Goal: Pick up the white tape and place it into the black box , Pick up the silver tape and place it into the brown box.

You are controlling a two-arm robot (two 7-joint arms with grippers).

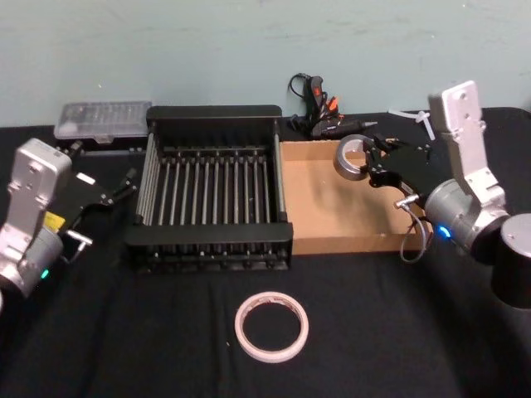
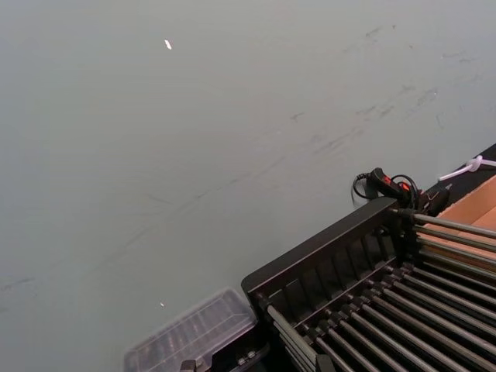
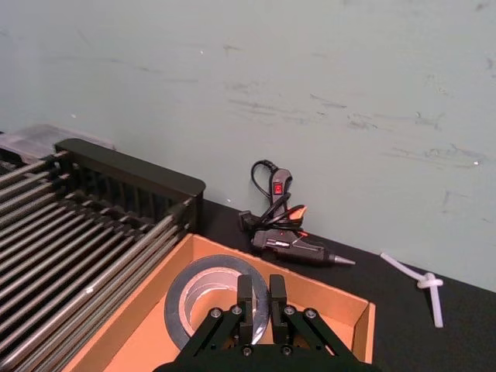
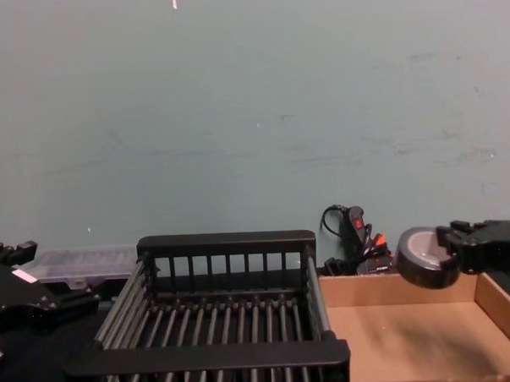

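Desk (image 1: pixel 124 332): black cloth top. Black box (image 1: pixel 211 184) sits mid-desk toward the back edge, empty, bars bare. Brown box (image 1: pixel 332 207) touches its right side, nothing on its floor. Right gripper (image 1: pixel 371 168) is over the brown box's back end, jaws clamped on the rim of the silver tape (image 1: pixel 352 157); the roll hangs clear of the cardboard floor in the chest view (image 4: pixel 424 257). Left gripper (image 1: pixel 124 184) is parked near the desk's left edge, just beside the black box; jaws open. White tape (image 1: pixel 271 326) lies flat near the front edge, in front of the black box. Glue gun (image 1: pixel 323 116) at the back edge behind the brown box.
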